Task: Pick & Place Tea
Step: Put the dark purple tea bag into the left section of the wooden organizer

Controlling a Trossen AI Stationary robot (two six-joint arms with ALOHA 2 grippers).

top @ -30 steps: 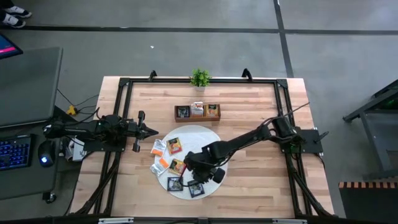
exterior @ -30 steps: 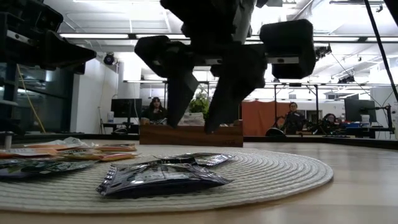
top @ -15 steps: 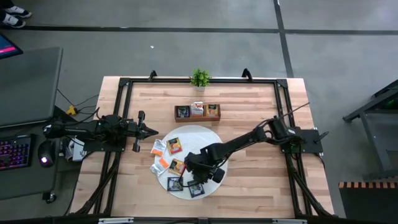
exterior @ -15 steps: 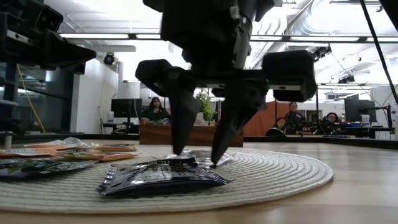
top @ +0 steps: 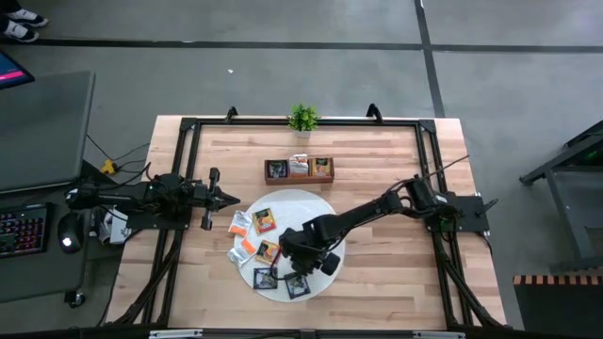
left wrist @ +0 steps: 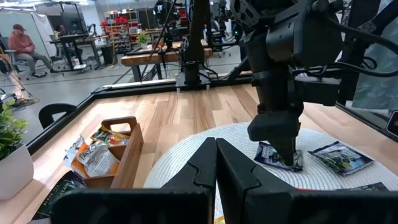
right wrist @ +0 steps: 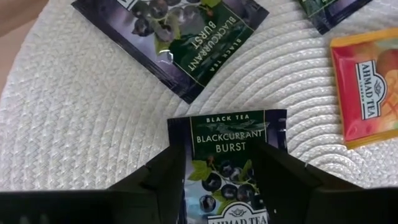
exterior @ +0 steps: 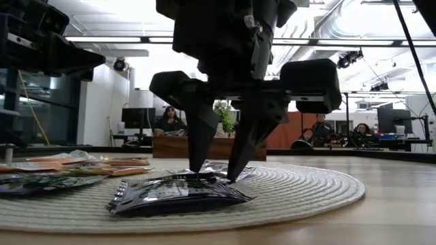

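Right pincer (exterior: 212,175): lowered over the last second from well above the round mat (top: 320,202) to tips touching down on it, a little in front of the mat's middle.
Fingers (right wrist: 283,177): apart, set either side of a black sachet (right wrist: 228,168) labelled blackcurrant burst; slightly narrower than a second ago, not yet clamped.
Meaning for the task: judged as the start of a grasp on that sachet; squeeze and lift not yet done.
Target sachet: flat on the mat, between the finger tips, close behind a second black sachet (exterior: 176,194) in the low view.
Other tea: orange sachet (right wrist: 367,87) just beside on the mat; more black and orange ones spread over the mat's left and front parts.
Wooden tray (top: 299,169): behind the mat, already holding sachets in its three compartments.
Left pincer (left wrist: 216,163): shut, empty, hovering at the mat's left side, unchanged.
Hidden: sachet's near end cut off beneath the right wrist camera.
Hard to make out: contact between finger tips and sachet edges; sachet count on the mat under the right arm in the high view.
Background: people seated at desks beyond the counter (top: 377,151), too small to matter.
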